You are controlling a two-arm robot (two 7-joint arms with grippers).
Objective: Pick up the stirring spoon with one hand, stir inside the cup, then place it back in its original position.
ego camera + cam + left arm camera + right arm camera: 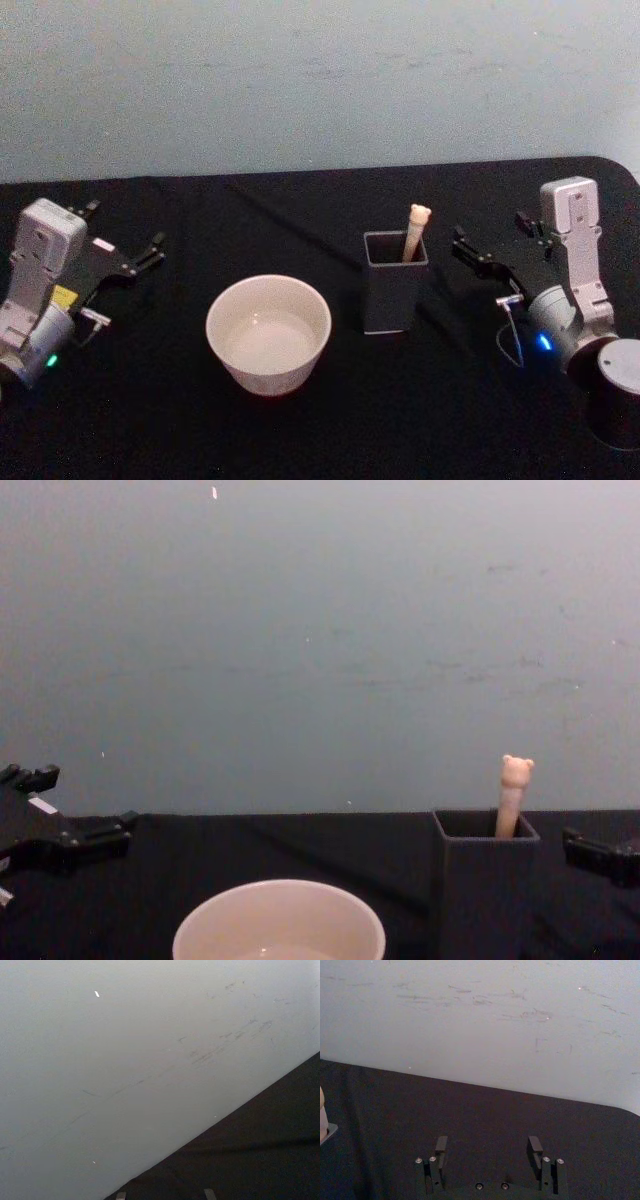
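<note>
A pale grey-blue scuffed wall (320,80) rises behind the black cloth-covered table (150,420), the two largest things here. On the table, the wide round cream-white cup (268,333) stands at centre-left, upright, with its thin rim facing up. Just beside it on the robot's right, apart from it, stands a dark grey square holder (395,282). The small stirring spoon (415,231) stands in that holder, leaning toward its far right corner; its light beige wooden handle with the bear-head knob sticks up above the rim, and its bowl is hidden inside. The right black end effector (492,247), on a silver wrist with a blue glow, rests low over the table to the right of the holder, pointing away from the robot, its fingers (535,1146) spread wide and holding nothing. The left black end effector (125,235) lies at the table's left edge, open too and empty. A small yellow label on its silver wrist is unreadable.
</note>
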